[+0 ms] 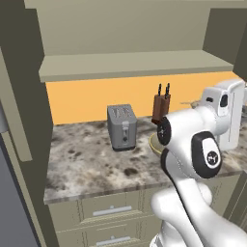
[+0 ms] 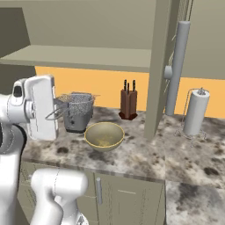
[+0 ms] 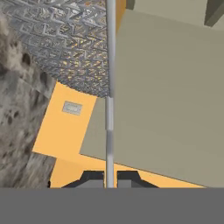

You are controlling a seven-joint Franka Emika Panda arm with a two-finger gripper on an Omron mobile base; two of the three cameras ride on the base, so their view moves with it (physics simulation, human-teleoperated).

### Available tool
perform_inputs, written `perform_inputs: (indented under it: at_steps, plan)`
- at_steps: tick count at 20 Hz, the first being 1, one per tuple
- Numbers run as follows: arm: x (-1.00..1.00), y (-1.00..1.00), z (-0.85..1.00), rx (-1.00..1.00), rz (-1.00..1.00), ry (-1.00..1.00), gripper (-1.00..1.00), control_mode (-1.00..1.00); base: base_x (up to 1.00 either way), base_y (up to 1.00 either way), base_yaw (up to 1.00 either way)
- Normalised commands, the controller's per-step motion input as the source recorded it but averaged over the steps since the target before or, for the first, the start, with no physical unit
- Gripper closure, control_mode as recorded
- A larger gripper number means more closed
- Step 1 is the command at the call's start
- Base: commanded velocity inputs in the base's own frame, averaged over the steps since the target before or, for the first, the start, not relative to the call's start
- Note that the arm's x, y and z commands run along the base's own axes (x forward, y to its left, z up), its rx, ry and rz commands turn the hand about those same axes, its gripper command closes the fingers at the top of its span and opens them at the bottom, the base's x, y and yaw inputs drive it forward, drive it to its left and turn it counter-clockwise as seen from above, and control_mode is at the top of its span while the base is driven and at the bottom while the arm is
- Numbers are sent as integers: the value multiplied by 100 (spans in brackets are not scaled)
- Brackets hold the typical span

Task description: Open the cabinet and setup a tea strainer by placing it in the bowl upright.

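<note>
My gripper point(image 3: 109, 180) is shut on the thin metal handle of the tea strainer point(image 3: 65, 48), and the handle runs straight up between the two fingertips. In the right base view the tea strainer point(image 2: 79, 109) hangs above the counter with its mesh basket's rim up, just left of the bowl and a little higher. The yellowish bowl point(image 2: 104, 135) sits on the counter with nothing in it. In the left base view my arm hides most of the bowl point(image 1: 153, 142). The cabinet point(image 1: 130, 65) stands open with a bare beige shelf, and its right door point(image 2: 157, 66) is swung out.
A grey toaster point(image 1: 121, 128) stands on the speckled counter point(image 1: 87, 169), behind the strainer in the right base view. A knife block point(image 2: 128, 103) is at the back wall. The door's long grey handle point(image 2: 178, 66) and a paper towel roll point(image 2: 195, 112) are to the right.
</note>
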Motion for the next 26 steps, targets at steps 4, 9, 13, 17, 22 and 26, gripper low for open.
perform_inputs:
  at_steps: [4, 9, 13, 17, 22, 26]
  plan:
    - [0, -33, -46, -13, 2, 0, 100, -100, 0, 0, 0]
    - [3, -47, -59, -4, 15, 0, 100, -100, 0, 0, 0]
    - [22, -67, -56, -1, 26, 0, 100, -100, 0, 0, 0]
    - [44, -74, -47, -1, 35, 0, 100, -100, 0, 0, 0]
    - [37, -41, -45, -4, 41, 0, 100, -100, 0, 0, 0]
    - [15, -28, -40, 1, 53, -18, 100, -100, 0, 0, 0]
